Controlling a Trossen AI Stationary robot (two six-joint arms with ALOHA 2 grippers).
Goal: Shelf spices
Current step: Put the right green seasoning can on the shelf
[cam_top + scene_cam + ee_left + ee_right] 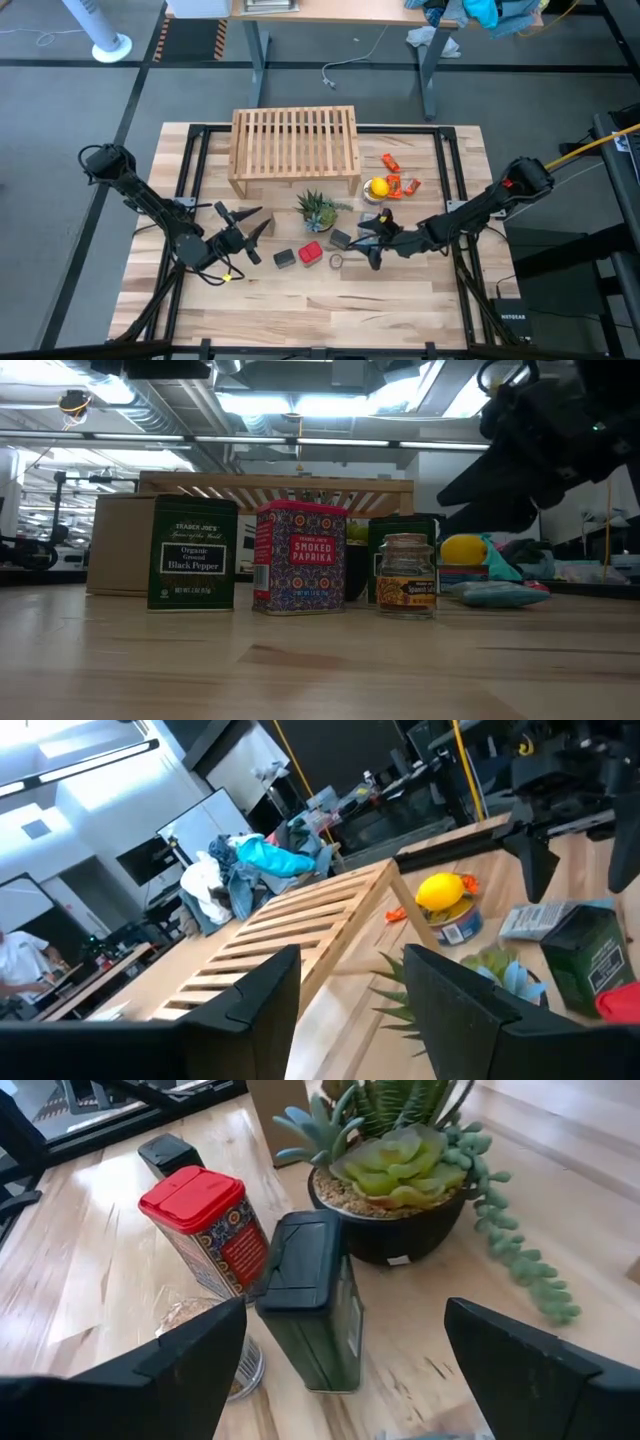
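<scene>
Fingers of the right gripper [340, 1370] spread wide, empty, straddling a dark tin [315, 1300] at frame centre; left gripper [243, 228] half-open, empty.

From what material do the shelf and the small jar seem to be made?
The shelf looks like pale unfinished wood: visible grain and separate slats. The small jar seems clear glass or plastic, since brown contents show through; its lid looks like tan cork, uncertain.

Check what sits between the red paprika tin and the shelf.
The potted succulent stands between the red paprika tin and the shelf, clearest in the high view. The right wrist view also shows the pot just beyond the tin.
</scene>
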